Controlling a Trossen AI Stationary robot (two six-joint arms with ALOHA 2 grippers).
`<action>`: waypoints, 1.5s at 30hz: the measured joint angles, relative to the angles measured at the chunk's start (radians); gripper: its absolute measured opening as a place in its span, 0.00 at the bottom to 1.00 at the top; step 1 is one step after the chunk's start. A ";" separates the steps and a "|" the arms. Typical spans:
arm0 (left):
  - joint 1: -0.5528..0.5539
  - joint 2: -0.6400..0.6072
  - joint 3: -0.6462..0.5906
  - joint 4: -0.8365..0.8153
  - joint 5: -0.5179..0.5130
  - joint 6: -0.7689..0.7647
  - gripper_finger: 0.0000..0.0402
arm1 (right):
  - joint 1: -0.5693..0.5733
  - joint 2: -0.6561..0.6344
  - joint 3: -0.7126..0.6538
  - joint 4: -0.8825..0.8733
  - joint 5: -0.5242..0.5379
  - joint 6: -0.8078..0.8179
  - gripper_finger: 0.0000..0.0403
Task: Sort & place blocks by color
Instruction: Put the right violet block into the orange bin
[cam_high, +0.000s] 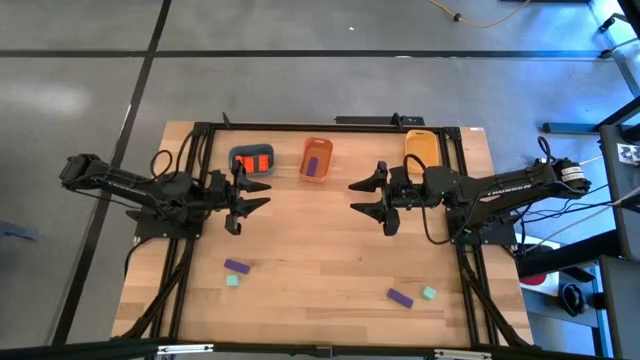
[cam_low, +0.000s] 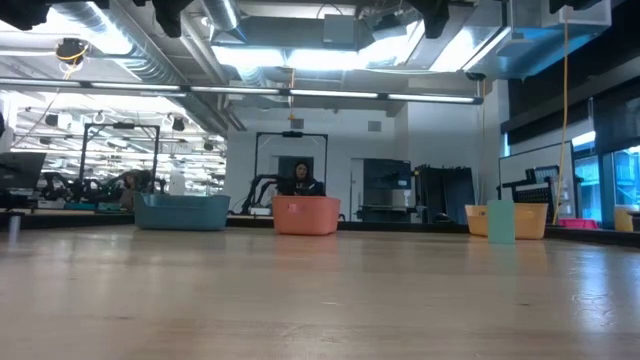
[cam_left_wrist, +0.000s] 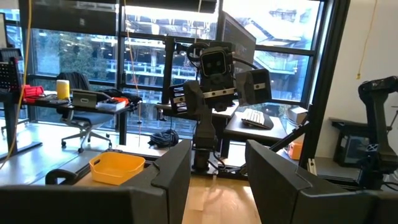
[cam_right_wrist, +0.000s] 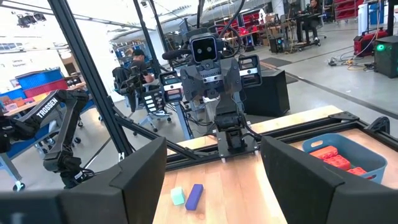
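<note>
Blocks: orange-red bricks (cam_high: 258, 162) lie in the far blue-grey tray (cam_high: 236, 155), apparently three; purple brick (cam_high: 236, 266) lies near-left. Left gripper (cam_high: 258, 193) and right gripper (cam_high: 362, 196) hover mid-table, jaws spread, empty.

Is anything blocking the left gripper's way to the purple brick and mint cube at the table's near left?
Nothing visible. The open left gripper hangs above bare wooden table; the small purple oblong brick and mint-green cube lie beside each other, with only open wood between.
</note>
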 joint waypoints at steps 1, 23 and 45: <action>0.000 0.000 0.000 0.000 0.000 0.000 0.36 | 0.000 0.000 0.000 0.000 0.000 0.000 0.65; 0.000 0.000 0.000 0.000 0.008 -0.030 0.36 | 0.000 0.000 0.000 0.000 -0.001 0.028 0.65; 0.000 0.000 0.001 0.001 0.007 -0.030 0.36 | 0.222 0.113 0.474 -1.061 -0.074 0.357 0.65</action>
